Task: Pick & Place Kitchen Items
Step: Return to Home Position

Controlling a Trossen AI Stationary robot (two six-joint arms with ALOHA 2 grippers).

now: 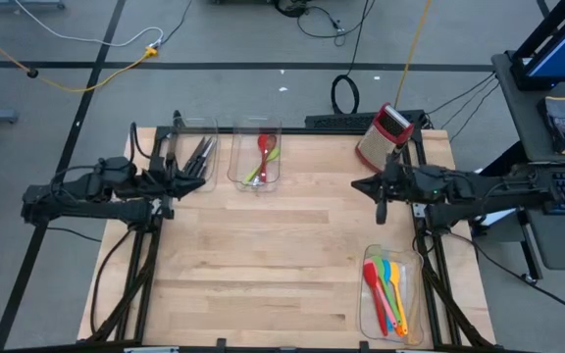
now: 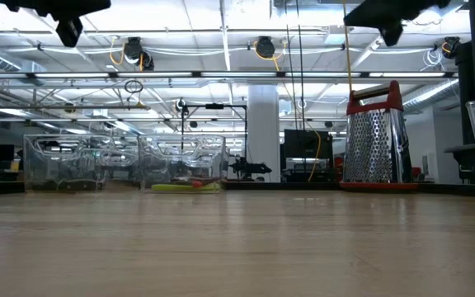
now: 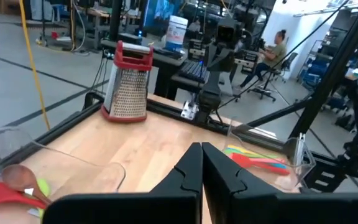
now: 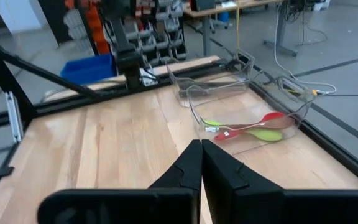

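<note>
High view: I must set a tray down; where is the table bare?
Bare: the table's middle, between the left gripper and right gripper, down to the corner left of the spatula bin. Crowded: the far edge, with knife bin, spoon bin and grater.

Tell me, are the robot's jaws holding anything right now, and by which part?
Nothing. The left arm and right arm both have jaws shut and empty, above the table.

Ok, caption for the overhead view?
Left gripper and right gripper shut over the table; knives, spoons, spatulas binned; grater behind.
</note>
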